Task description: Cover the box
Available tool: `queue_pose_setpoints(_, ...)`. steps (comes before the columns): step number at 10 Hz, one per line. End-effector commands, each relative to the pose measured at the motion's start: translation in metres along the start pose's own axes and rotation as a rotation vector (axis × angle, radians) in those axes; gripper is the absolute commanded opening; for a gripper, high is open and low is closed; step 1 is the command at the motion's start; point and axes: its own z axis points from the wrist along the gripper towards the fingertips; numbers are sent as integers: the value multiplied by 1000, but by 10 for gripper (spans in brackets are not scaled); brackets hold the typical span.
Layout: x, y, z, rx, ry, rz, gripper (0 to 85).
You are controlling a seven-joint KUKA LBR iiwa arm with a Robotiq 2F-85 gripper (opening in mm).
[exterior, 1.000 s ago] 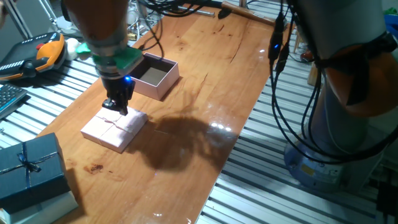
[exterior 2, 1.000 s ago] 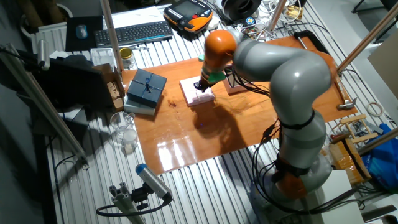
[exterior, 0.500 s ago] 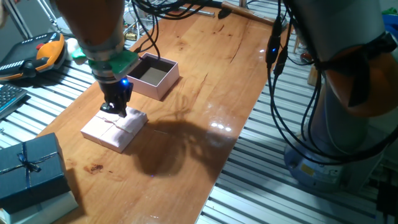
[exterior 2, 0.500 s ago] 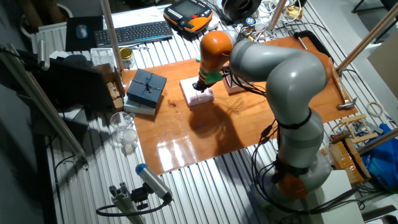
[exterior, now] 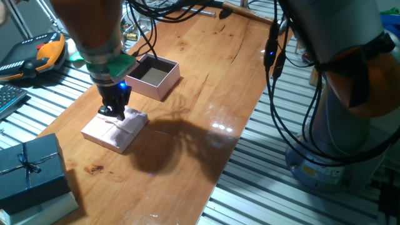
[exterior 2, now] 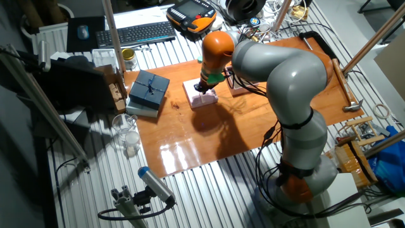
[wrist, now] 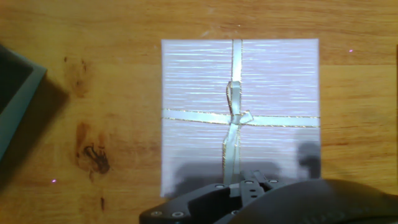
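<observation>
The box (exterior: 154, 75) is small, square and pale pink with a brownish inside, and stands open on the wooden table. The flat pink lid (exterior: 115, 130) with a string cross lies to its front left, apart from it. My gripper (exterior: 114, 113) hangs just above the middle of the lid, fingertips close to its top. In the hand view the lid (wrist: 239, 115) fills the middle and only the gripper's dark body shows at the bottom. The jaws are shut. In the other fixed view the gripper (exterior 2: 202, 89) is over the lid (exterior 2: 200, 96).
A dark blue ribboned box (exterior: 30, 169) stands at the table's front left corner, and its corner shows in the hand view (wrist: 15, 93). An orange pendant (exterior: 44, 53) and a keyboard (exterior 2: 136, 33) lie off the table. Cables (exterior: 278, 94) hang at the right.
The gripper has shifted a little to the left and lower over the lid. The lid and the box have not moved.
</observation>
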Motion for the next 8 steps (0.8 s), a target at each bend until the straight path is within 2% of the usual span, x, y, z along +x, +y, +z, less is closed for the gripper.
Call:
queue_pose_setpoints(1, 0, 0, 1, -5, 0, 4, 0)
queue_pose_setpoints(2, 0, 1, 1, -12, -4, 6, 0)
queue_pose_setpoints(4, -1, 3, 1, -4, -27, 5, 0)
queue_pose_setpoints(6, -3, 2, 2, -7, -69, -2, 0)
queue_pose_setpoints(8, -4, 1, 3, 7, -47, 2, 0)
